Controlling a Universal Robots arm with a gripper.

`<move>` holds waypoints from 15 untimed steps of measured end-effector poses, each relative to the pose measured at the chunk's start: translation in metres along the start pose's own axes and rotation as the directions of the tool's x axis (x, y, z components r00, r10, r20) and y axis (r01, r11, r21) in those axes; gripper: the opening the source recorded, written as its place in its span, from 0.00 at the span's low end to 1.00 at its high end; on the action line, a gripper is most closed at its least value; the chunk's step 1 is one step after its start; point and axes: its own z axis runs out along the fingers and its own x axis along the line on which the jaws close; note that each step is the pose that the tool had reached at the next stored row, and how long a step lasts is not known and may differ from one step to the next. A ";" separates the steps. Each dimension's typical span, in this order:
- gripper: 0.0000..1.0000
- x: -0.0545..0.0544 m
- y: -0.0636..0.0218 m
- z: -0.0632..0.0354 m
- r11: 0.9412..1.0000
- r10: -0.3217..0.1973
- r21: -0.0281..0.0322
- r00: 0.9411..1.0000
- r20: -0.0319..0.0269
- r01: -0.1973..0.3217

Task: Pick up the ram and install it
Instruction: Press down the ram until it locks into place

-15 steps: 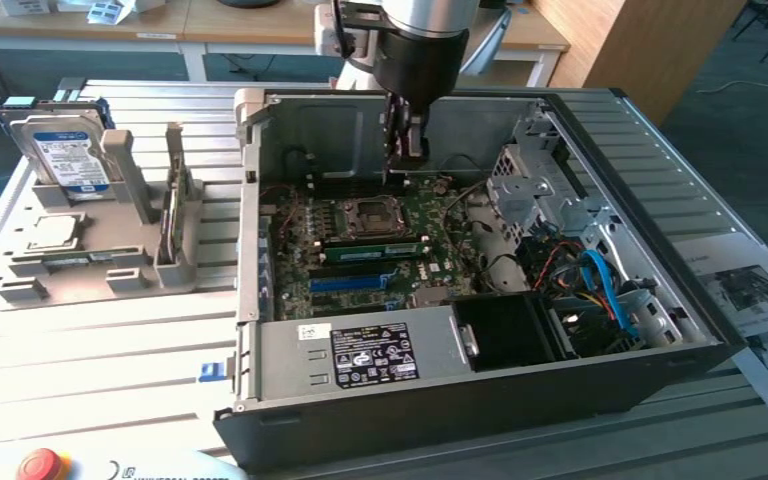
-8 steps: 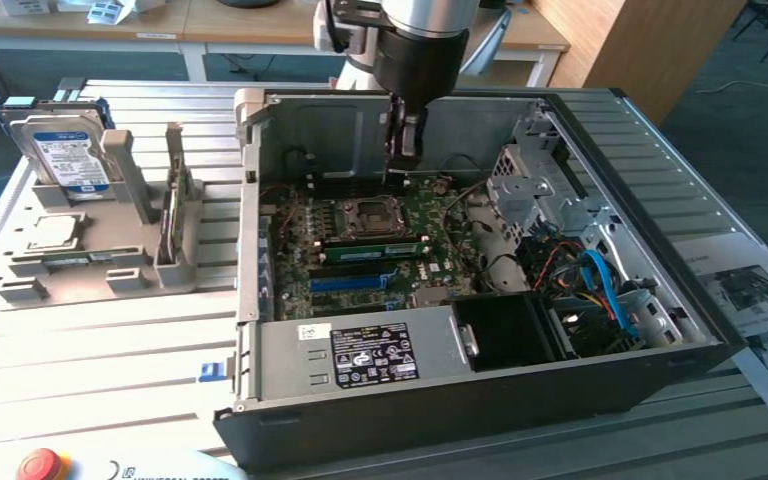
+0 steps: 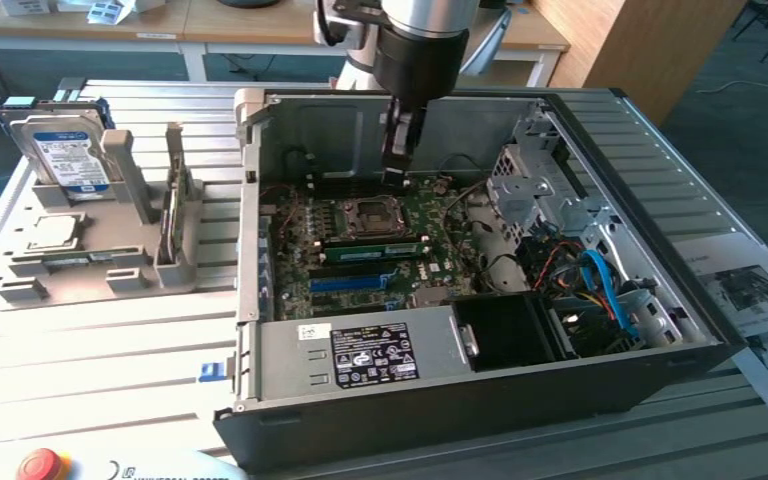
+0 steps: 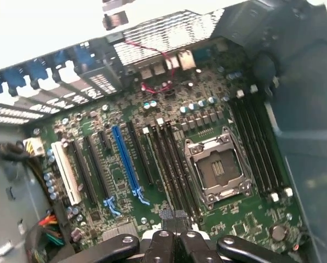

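Note:
A slim green stick, seemingly the ram (image 3: 377, 248), stands upright in a slot of the motherboard (image 3: 444, 215). It is on the near side of the empty CPU socket (image 3: 364, 215). My gripper (image 3: 395, 172) hangs above the far part of the board, past the socket and apart from the ram. In the wrist view the gripper (image 4: 174, 224) is shut, fingers pressed together, and I see nothing held between them. Below it lie the open socket (image 4: 215, 170) and the black memory slots (image 4: 171, 164); I cannot make out the ram among them.
The open computer case (image 3: 491, 400) walls in the board; a drive cage (image 3: 544, 190), cables (image 3: 598, 280) and the power supply (image 3: 357, 355) crowd its sides. On the exterior view's left a grey holder (image 3: 91, 275) carries a blue-labelled hard drive (image 3: 64, 150) and a processor chip (image 3: 53, 232).

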 end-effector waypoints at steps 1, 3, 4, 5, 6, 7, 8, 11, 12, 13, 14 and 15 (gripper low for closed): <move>0.11 0.000 0.0000 0.0000 1.000 0.019 0.000 1.000 0.000 -0.019; 0.11 0.000 0.0000 0.0000 0.998 0.055 0.001 0.998 0.001 -0.055; 0.11 0.000 0.0000 0.0000 0.997 0.073 0.001 0.997 0.001 -0.073; 0.11 0.000 0.0000 0.0000 0.996 0.090 0.001 0.996 0.002 -0.090; 0.11 0.000 0.0000 0.0000 0.994 0.108 0.002 0.994 0.002 -0.108; 0.11 0.000 0.0000 0.0001 0.992 0.126 0.002 0.992 0.002 -0.126; 0.11 0.000 0.0000 0.0001 0.989 0.145 0.002 0.989 0.003 -0.145; 0.11 0.000 0.0000 0.0002 0.980 0.198 0.003 0.980 0.004 -0.198; 0.11 0.000 0.0000 0.0002 0.976 0.216 0.003 0.976 0.004 -0.216; 0.11 0.000 0.0000 0.0003 0.972 0.233 0.003 0.972 0.005 -0.233; 0.11 0.000 0.0000 0.0003 0.968 0.251 0.004 0.968 0.005 -0.251; 0.11 0.000 0.0000 0.0003 0.963 0.270 0.004 0.963 0.006 -0.270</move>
